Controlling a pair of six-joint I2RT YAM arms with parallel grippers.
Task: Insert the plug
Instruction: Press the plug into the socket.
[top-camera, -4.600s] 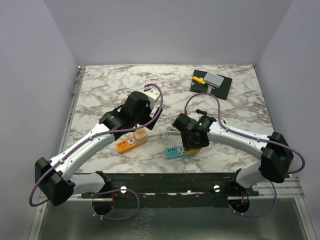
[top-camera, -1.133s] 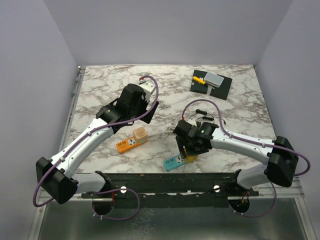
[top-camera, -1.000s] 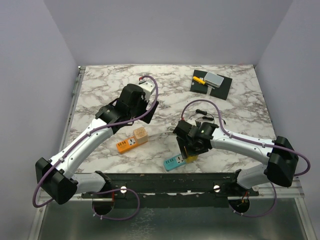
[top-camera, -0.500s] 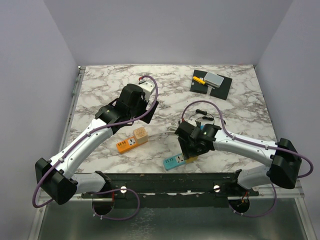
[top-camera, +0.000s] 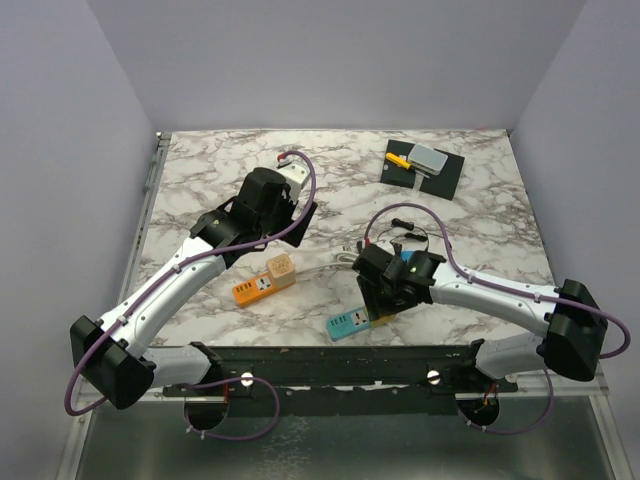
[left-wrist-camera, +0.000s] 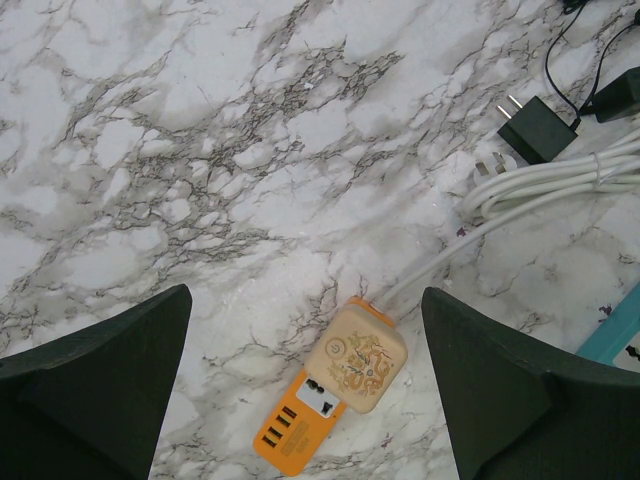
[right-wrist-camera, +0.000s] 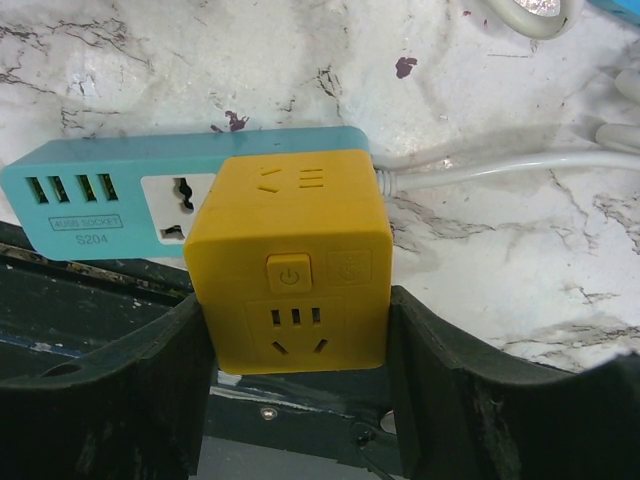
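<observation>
The right fingers (right-wrist-camera: 110, 400) clamp the yellow cube (right-wrist-camera: 290, 270), one pad against each side face. The cube sits on top of the teal strip (right-wrist-camera: 90, 200), over the end where its white cord (right-wrist-camera: 500, 165) leaves. Whether the pins are fully in cannot be told. Beside the cube, one socket and a row of small ports on the strip show uncovered.

The strip lies askew at the near edge of the desk (top-camera: 220, 160), its port end against the dark rail (top-camera: 300, 362) in front. The right arm has little room toward itself. Marble lies open to the left of the strip and beyond it.

The left fingers (left-wrist-camera: 90, 390) are spread wide, held high and holding nothing. Straight below them, the orange strip (left-wrist-camera: 295, 430) carries a beige cube (left-wrist-camera: 358, 358) on the end where its cord leaves. Bare marble surrounds that strip on its far and left sides, out to the desk's left edge.

Between the arms, the white cord loops in a bundle, with a black plug (left-wrist-camera: 535, 128) just beyond it. A black pad (top-camera: 440, 178) sits near the far right corner, well apart from both arms.
</observation>
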